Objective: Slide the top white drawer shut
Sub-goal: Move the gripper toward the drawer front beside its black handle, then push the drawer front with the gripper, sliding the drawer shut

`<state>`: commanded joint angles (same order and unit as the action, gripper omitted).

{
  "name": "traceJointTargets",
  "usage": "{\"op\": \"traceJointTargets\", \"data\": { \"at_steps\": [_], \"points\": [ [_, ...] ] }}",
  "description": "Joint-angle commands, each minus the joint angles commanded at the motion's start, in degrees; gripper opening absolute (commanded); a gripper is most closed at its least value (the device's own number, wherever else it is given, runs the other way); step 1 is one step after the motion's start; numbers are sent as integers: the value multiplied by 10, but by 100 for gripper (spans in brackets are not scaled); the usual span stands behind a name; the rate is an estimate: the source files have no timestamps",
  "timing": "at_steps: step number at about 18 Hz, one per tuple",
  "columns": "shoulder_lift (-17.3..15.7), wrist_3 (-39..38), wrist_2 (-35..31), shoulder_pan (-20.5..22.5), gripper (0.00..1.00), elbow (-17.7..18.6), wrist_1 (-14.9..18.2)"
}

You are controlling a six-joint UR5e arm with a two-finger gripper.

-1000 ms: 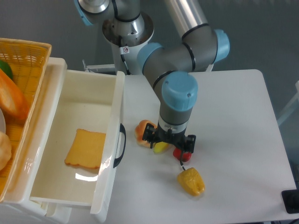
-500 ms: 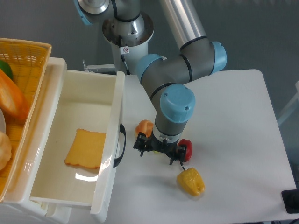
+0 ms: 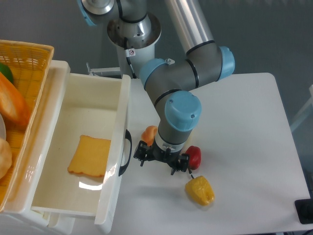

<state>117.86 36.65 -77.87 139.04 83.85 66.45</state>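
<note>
My gripper (image 3: 158, 158) hangs spread and empty just right of the pulled-out top white drawer (image 3: 80, 147); an off-centre push near its black handle (image 3: 125, 152) could skew and jam it, I judge.

Grey arm (image 3: 173, 81), silver tube links, light-blue joint caps; black two-finger gripper (image 3: 161, 156); red-white sticker on base; thin black cable

Bare table (image 3: 146, 191) lies between the gripper (image 3: 159, 160) and the open drawer's handle (image 3: 125, 152); a yellow pepper (image 3: 199, 190) and red pepper (image 3: 193, 155) sit behind the gripper.
</note>
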Motion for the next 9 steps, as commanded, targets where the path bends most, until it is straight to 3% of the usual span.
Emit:
{"op": "traceJointTargets", "data": {
  "at_steps": [9],
  "points": [
    [-3, 4, 28, 0, 100, -1, 0]
  ]
}}
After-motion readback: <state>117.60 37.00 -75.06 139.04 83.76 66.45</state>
